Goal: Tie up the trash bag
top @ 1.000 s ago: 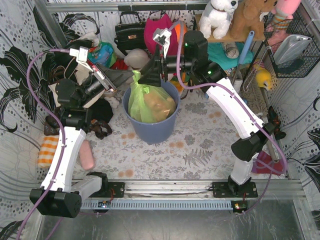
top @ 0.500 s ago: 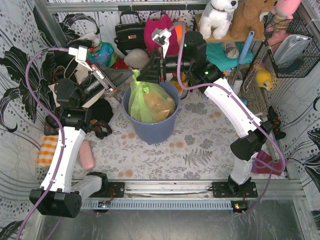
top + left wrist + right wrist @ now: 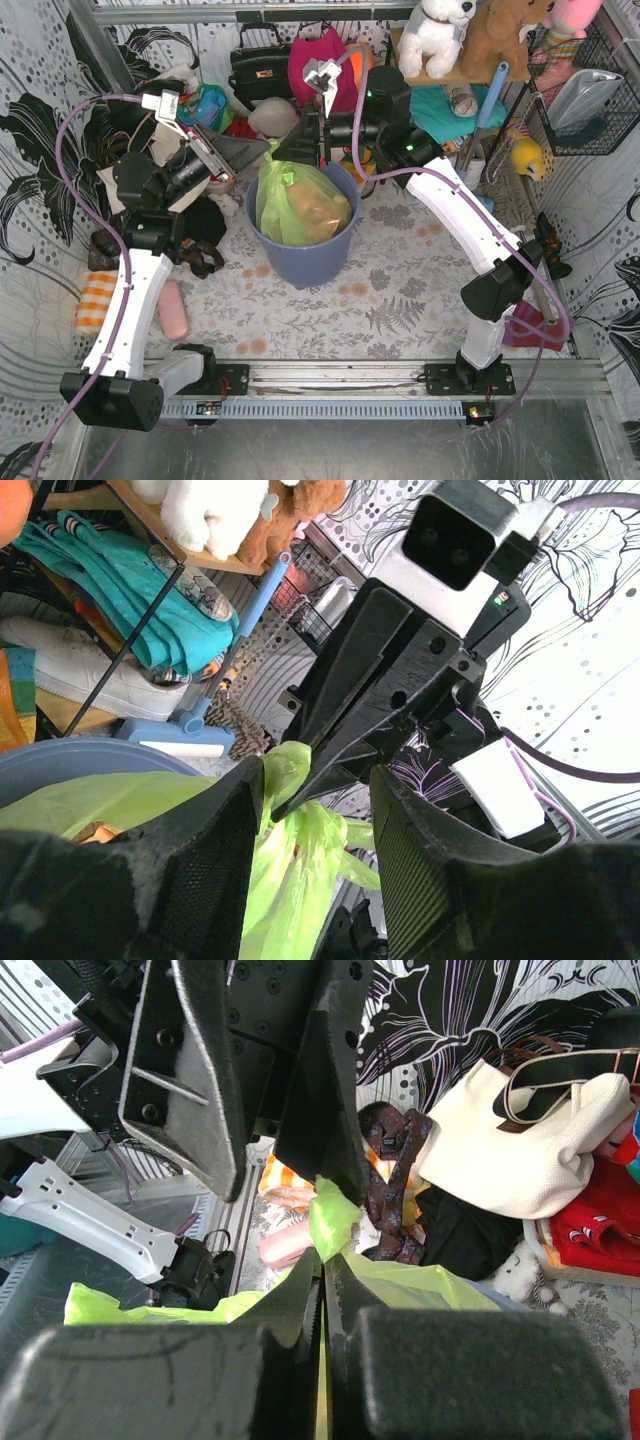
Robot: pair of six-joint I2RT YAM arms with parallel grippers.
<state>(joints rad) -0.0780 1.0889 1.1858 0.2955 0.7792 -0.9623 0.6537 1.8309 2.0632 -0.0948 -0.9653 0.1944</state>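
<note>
one new pinch: right tool (image 3: 322,1265), bag (image 3: 300,205)

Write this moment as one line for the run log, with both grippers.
trash bag: in bin | right gripper: shut on its top | left gripper: open, near top

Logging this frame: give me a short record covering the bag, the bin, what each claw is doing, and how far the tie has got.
Trash bag: light green, sitting inside the blue-grey bin, orange-tan paper showing through the film
Bag neck: gathered upward above the bin, no finished knot visible
Right claw: shut, pinching the neck film
Left claw: open, a finger on either side of the neck, not gripping
Task status: bag not yet tied
</note>
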